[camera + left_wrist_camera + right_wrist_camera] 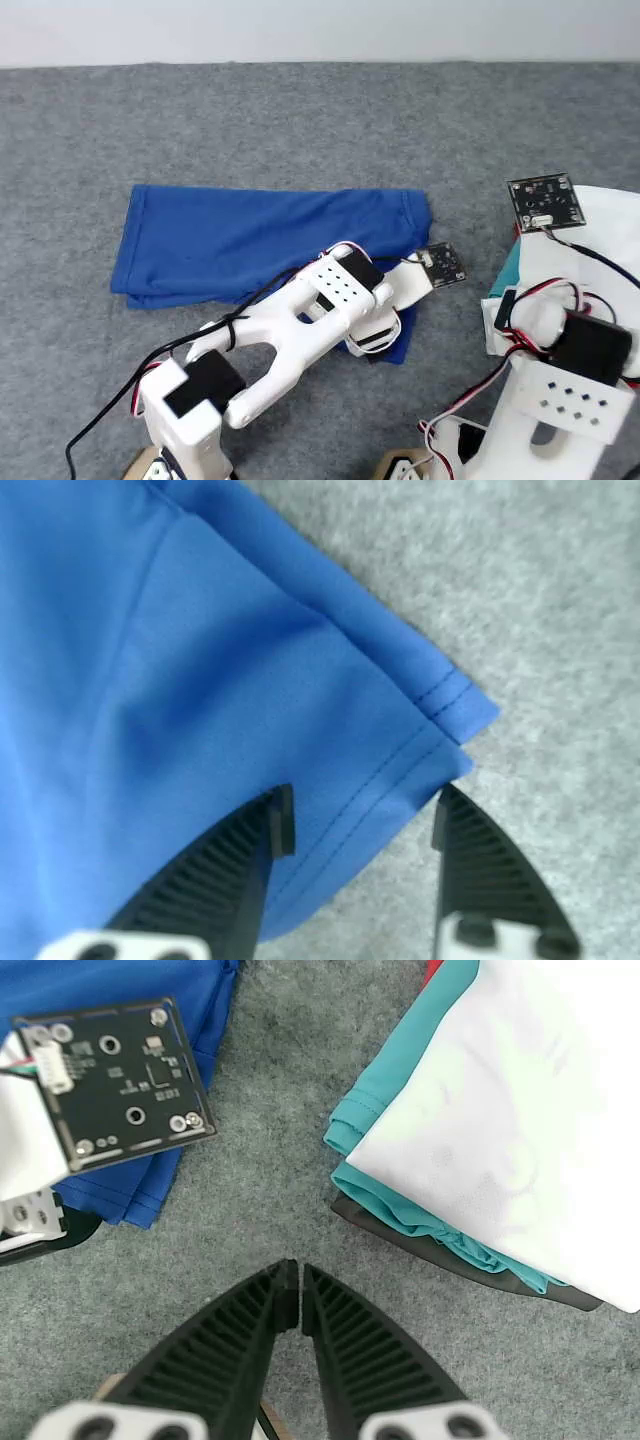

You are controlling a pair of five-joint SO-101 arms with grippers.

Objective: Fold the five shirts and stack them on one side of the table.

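Left gripper (364, 806) spread astride blue shirt (200, 680) corner; right gripper (299, 1282) clenched, empty, beside folded stack (500, 1110).

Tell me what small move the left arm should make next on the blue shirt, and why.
Probably close the left pincer on the blue shirt: its jaws stand open astride the hemmed corner, which lies flat on the table and isn't pinched yet.

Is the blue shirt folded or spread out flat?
Folded: the blue shirt lies as a strip, with stacked hemmed layers at its corner.
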